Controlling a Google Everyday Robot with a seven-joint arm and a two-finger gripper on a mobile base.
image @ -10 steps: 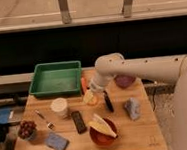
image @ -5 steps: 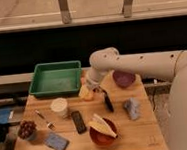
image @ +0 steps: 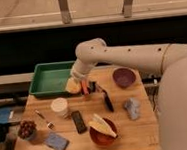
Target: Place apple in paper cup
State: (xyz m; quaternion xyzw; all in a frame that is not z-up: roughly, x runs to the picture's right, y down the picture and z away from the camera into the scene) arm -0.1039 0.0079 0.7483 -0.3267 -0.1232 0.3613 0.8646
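Note:
The apple (image: 72,85) is a small yellow-orange fruit held at the end of my gripper (image: 79,85), lifted above the wooden table near the green tray's right front corner. The gripper is shut on the apple. An orange stick (image: 85,88) lies just right of the gripper. The paper cup (image: 59,107), short and cream-white with its mouth up, stands on the table below and left of the apple, a short way apart from it.
A green tray (image: 51,78) sits at the back left and a dark purple bowl (image: 123,77) at the back right. A red-orange bowl (image: 103,135) holds a pale yellow wedge (image: 100,125). Nearby lie a black bar (image: 79,121), a dark utensil (image: 107,100), a grey-blue cloth (image: 132,108), a blue sponge (image: 56,142) and a dish of dark fruit (image: 26,129).
The arm has swung left and slightly up, carrying the apple from the table's middle back toward the tray corner, closer to the paper cup.

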